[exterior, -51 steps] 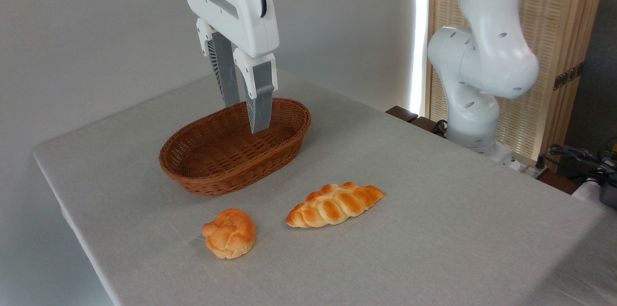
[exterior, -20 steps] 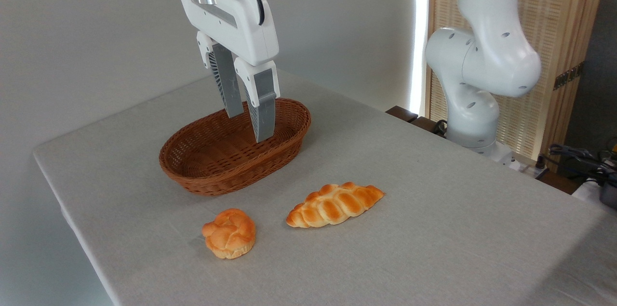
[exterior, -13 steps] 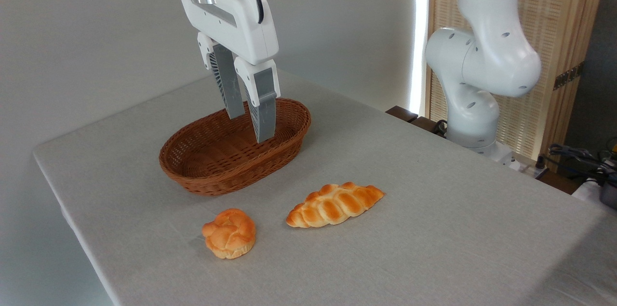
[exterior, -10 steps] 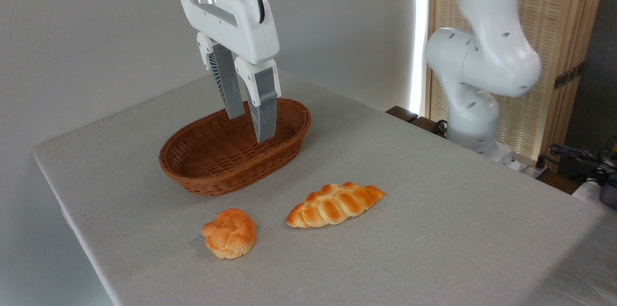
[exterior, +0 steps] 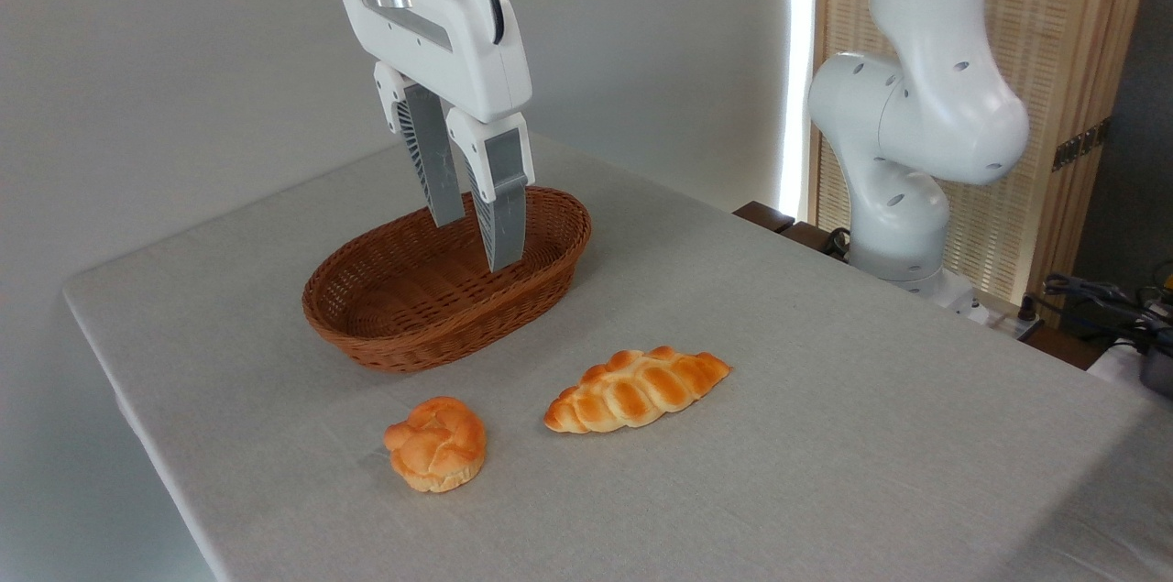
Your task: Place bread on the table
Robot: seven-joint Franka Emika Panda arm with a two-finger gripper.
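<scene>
Your bread (exterior: 638, 388) is lying flat on the counter (exterior: 825, 362) toward its near edge, long axis running from near left to far right, bare cloth lying open around it. Your end effector (exterior: 478, 245) is hanging over the basket (exterior: 385, 339), fully open, gripping nothing. A bun (exterior: 436, 443) is sitting near the bread's left tip.

Bread (exterior: 638, 388): long braided loaf, golden-orange, glossy, pointed ends. Lies flat on the counter (exterior: 825, 362), slanted, left tip nearer the camera, right tip farther back. Nothing touching it. Counter: large rectangle, plain light grey cloth, bread near its middle, toward the front.
</scene>
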